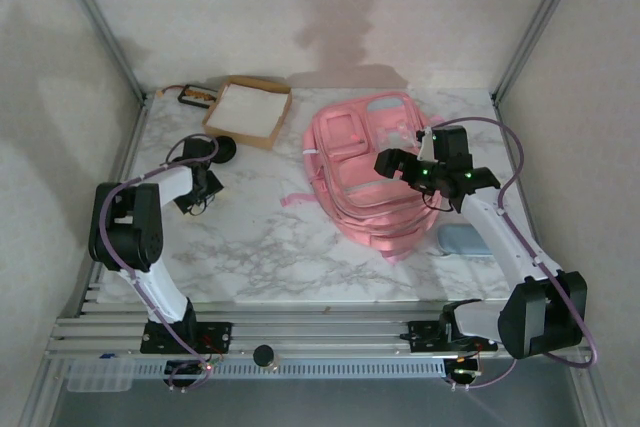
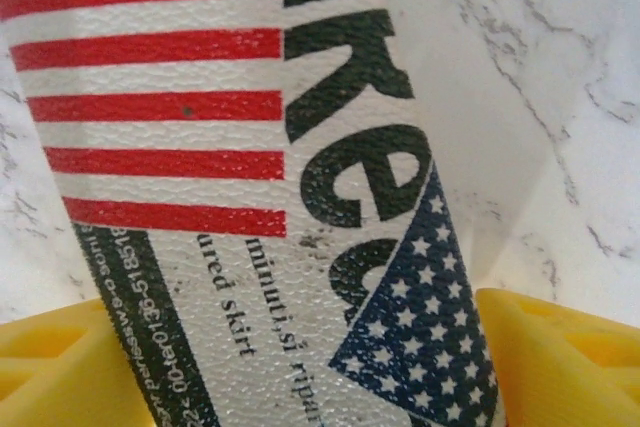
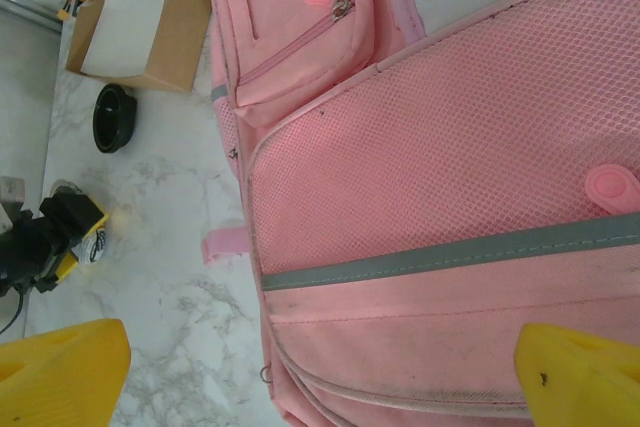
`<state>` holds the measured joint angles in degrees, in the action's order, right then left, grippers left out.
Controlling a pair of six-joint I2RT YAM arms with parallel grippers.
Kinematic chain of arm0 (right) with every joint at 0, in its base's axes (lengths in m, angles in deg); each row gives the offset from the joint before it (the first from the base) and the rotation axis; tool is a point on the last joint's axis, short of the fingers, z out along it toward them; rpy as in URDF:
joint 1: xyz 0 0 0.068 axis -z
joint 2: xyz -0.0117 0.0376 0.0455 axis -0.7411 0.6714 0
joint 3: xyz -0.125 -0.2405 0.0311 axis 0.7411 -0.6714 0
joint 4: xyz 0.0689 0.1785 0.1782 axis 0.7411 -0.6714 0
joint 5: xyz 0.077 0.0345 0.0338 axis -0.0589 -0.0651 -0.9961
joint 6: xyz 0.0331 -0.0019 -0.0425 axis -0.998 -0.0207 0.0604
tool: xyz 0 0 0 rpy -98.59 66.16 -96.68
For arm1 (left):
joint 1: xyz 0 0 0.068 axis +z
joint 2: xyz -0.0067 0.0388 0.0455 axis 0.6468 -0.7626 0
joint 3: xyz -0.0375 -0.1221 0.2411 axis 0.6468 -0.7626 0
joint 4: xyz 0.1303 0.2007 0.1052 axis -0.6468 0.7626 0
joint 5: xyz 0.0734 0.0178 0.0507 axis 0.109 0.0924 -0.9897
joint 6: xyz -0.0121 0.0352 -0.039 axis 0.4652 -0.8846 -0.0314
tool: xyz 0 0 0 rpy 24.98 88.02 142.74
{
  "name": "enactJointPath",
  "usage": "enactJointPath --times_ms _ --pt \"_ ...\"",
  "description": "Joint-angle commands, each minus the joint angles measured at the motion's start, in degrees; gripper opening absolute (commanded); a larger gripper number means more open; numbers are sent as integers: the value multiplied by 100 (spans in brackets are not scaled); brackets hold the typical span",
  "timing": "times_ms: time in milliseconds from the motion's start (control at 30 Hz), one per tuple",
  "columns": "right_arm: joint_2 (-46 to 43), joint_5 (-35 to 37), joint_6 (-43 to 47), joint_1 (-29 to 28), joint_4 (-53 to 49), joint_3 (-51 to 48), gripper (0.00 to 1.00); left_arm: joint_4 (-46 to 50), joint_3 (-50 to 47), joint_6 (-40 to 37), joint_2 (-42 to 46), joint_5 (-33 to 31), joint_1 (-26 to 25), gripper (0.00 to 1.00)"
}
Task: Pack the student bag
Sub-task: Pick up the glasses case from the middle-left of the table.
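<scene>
Underneath everything, a white marble bench (image 1: 270, 247). On its right half, lying flat with front pockets upward, the pink student bag (image 1: 365, 172). At the far edge, left of the bag, a brown cardboard box (image 1: 250, 110) with white inside. Over the bag's mesh front, the right end effector (image 1: 395, 162), spread wide and holding nothing. Well apart on the left, the left end effector (image 1: 200, 192), yellow fingers (image 2: 560, 347) flanking a printed packet (image 2: 230, 127) with red stripes and white stars on blue; cannot tell whether clamped or merely close. Beside the box, a small black round object (image 1: 222, 150).
</scene>
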<state>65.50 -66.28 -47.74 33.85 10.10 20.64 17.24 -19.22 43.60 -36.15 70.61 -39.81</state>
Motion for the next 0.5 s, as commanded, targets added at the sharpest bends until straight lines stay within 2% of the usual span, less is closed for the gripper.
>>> enactJointPath --times_ms 0,100,267,467 --pt "29 -148 107 0 96 -69 99 -533 -82 136 -122 105 12 68" --pt "27 -220 140 0 82 -71 99 -618 -252 130 82 220 3 58" --pt "17 -312 193 22 37 -42 99 -593 -554 -34 647 248 -95 49" --pt "-24 -616 267 209 -103 -10 99 -567 -864 -394 1368 560 -321 45"
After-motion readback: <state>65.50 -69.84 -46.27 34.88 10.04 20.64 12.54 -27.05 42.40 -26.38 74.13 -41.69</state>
